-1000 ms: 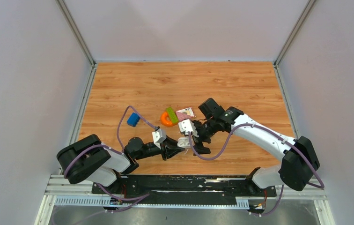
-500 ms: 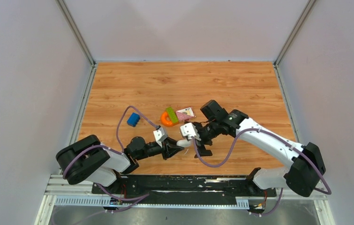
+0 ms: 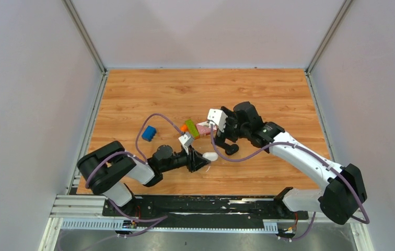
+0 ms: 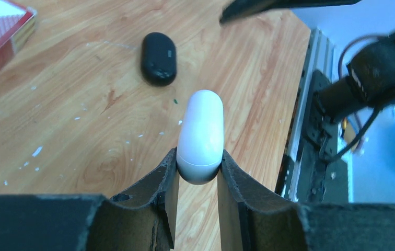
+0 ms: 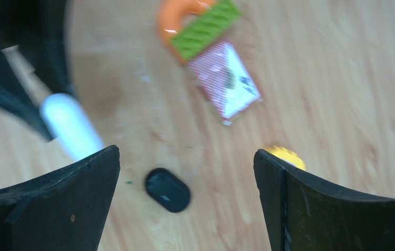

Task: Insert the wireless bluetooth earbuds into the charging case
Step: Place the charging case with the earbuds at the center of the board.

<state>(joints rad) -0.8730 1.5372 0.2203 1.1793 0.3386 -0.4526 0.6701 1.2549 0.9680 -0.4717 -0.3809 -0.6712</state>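
Left hand (image 4: 198, 159): clenched on the rear end of the white charging case (image 4: 201, 130). The case sticks out forward from between the fingers, lengthwise and level.
Right hand (image 5: 186, 152): released, fingers spread wide and empty, hanging over the counter (image 3: 185, 89) above the black case (image 5: 167, 189).
White charging case, place: about midway along the counter's width and nearer its near edge than its far edge. It sits low over the wood; it is held clear of the surface.
White charging case, condition: lid appears shut, and no opening or socket shows.
Black case: lies flat on the wood, shut, apart from the white one, a little toward the far edge and the right edge.
Earbuds: none can be made out in any view, neither on the counter nor in either hand.
Other items: orange ring (image 5: 177, 13) with a green block (image 5: 206, 29) lying across it, and a red-patterned card (image 5: 227, 86) just beside them toward the right edge. A yellow object (image 5: 287, 155) is half hidden behind the right finger.
Step in hand (judgement): the white case is being lowered by one hand while the other moves clear of it. No insertion is under way.
Next move calls for (judgement): the shut case has to be set down on the counter and let go.
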